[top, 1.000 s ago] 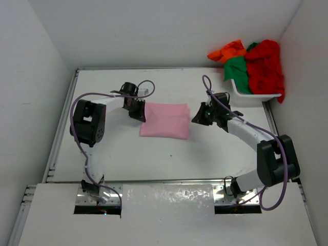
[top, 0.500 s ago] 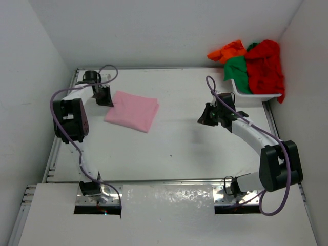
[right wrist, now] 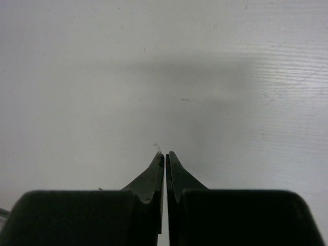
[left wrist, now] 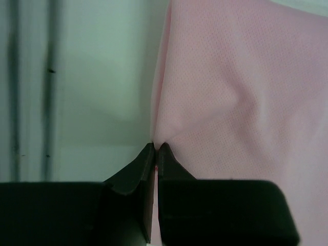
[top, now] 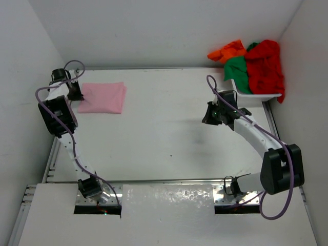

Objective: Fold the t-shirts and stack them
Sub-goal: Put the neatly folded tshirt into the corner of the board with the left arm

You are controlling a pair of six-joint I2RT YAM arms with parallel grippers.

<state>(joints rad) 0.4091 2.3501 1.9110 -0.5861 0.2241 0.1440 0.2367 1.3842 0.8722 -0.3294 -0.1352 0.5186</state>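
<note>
Pink shirt: folded into a flat rectangle, the pink shirt [top: 104, 97] lies at the far left of the table [top: 164, 143], close to the left wall.
Left gripper: the left gripper [top: 78, 95] is at the shirt's left edge, its jaws pressed together and pinching that edge.
Left wrist view only: the fingertips [left wrist: 165, 149] meet on a crease of the pink shirt [left wrist: 236, 102]. The weave shows as a fine mesh, and a soft ridge runs up from the pinch. Bare table [left wrist: 77, 102] lies to the left of the cloth.
Top view only: the shirt's whole outline, the two arms well apart, and the pile in the far right corner.
Right gripper: the right gripper [top: 207, 117] is on the right half of the table, left of the basket and well apart from the pink shirt.
Right wrist view only: the right gripper [right wrist: 165, 154] has its jaws pressed together with nothing between them. Below is bare table [right wrist: 164, 66] with faint scratches and the gripper's shadow.
Basket: the white basket [top: 256, 96] sits at the far right corner.
Other shirts: the green shirt [top: 237, 70] is bunched inside the basket. The red shirt [top: 265, 66] is heaped over its right rim. The orange shirt [top: 229, 50] sits at the far side, against the back wall.
In the way: a purple cable [top: 209, 86] loops above the right arm, between it and the basket.
</note>
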